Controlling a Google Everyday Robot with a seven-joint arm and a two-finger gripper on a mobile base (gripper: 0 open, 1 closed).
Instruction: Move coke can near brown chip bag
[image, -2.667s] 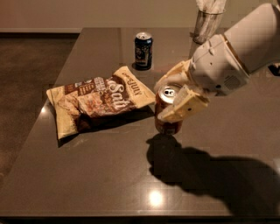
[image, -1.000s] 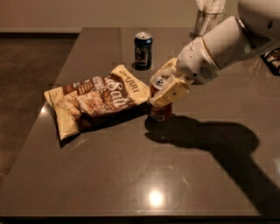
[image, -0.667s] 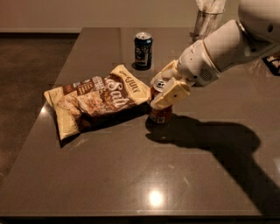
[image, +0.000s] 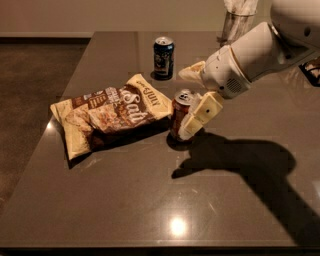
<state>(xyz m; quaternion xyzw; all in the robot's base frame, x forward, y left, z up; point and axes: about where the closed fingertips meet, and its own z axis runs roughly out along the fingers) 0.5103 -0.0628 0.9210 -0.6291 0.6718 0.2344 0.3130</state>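
The coke can (image: 177, 118) stands upright on the dark table (image: 125, 200), just off the right end of the brown chip bag (image: 112, 112), which lies flat left of centre. My gripper (image: 183, 103) reaches in from the right on a white arm. Its fingers are spread apart, with the can between them. One cream finger (image: 191, 72) is behind the can and the other (image: 201, 115) rests against its front right side. The can's lower right side is hidden by that finger.
A dark blue can (image: 163, 57) stands behind the bag near the table's far edge. A shiny cylindrical container (image: 237, 22) stands at the back right. The arm casts a large shadow (image: 240, 160) over the right of the table.
The can has come down and left to stand by the bag's right end. The fingers have since spread wider, and the far finger has drawn away from the can.
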